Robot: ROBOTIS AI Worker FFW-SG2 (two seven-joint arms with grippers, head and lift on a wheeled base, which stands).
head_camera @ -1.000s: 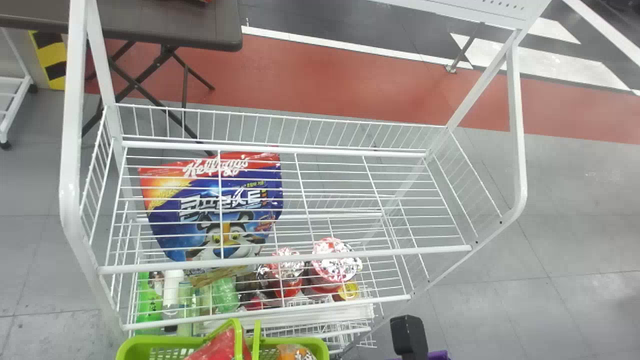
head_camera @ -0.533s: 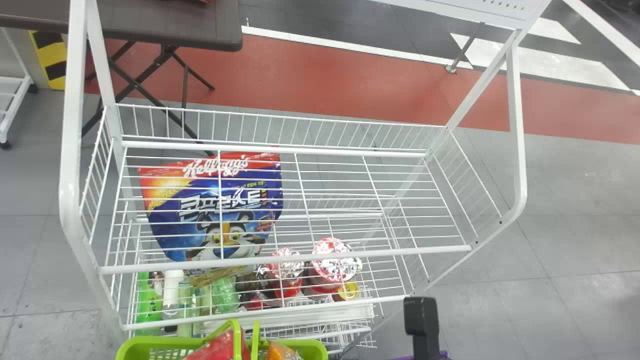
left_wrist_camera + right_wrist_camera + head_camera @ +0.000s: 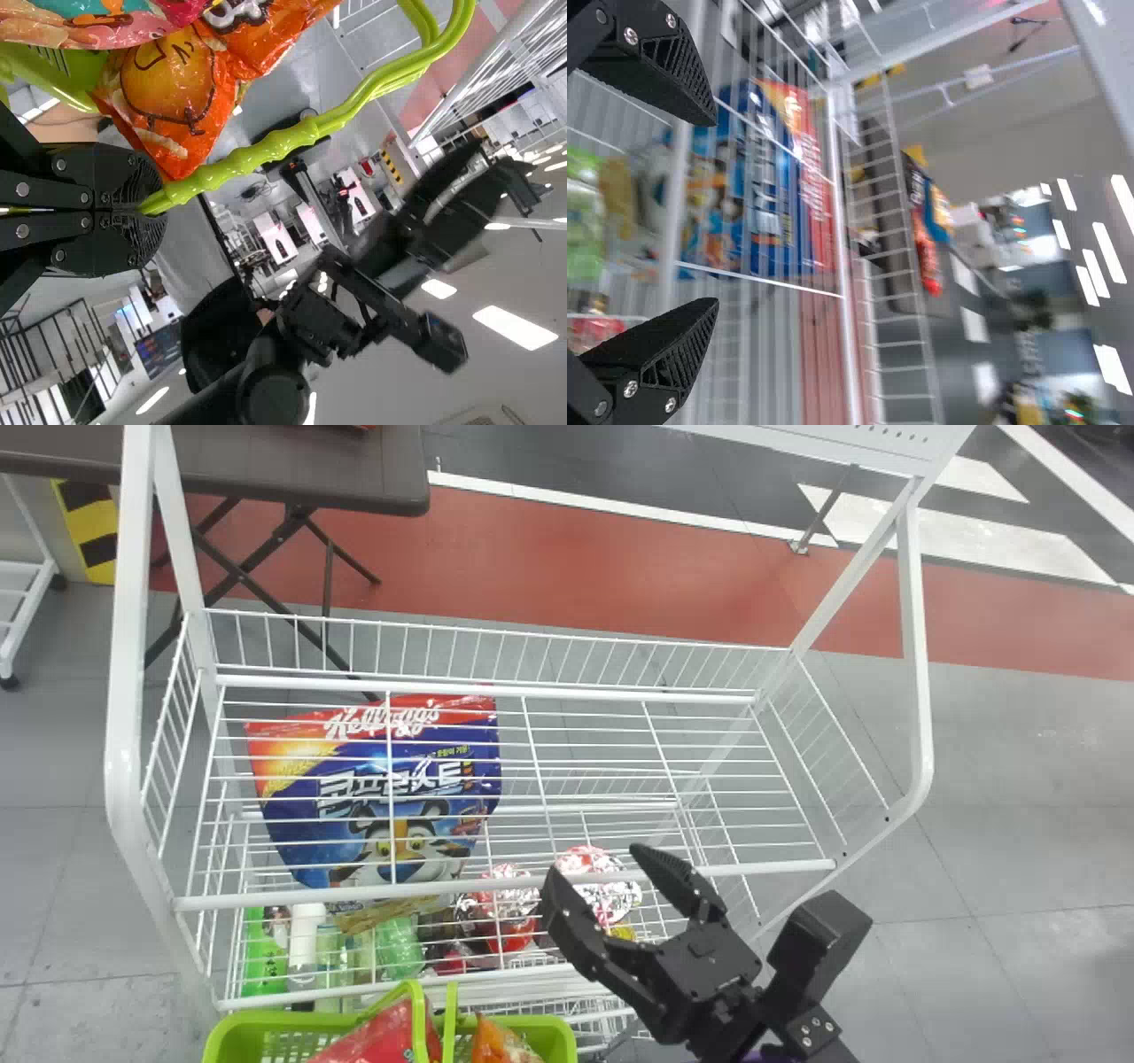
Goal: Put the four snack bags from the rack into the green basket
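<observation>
Head view: right tool gapes near the rack.

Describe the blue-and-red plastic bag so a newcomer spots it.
Find the white wire rack. The bag sits under its top shelf, toward the left. Its tiger face and wide shape set it apart from the slim green bottle and foil-topped red cups.

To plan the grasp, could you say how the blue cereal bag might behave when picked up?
The blue cereal bag would probably flex, being a creased pouch; its glossy film may slip. Broad and flattish, it seems unlikely to roll.
</observation>
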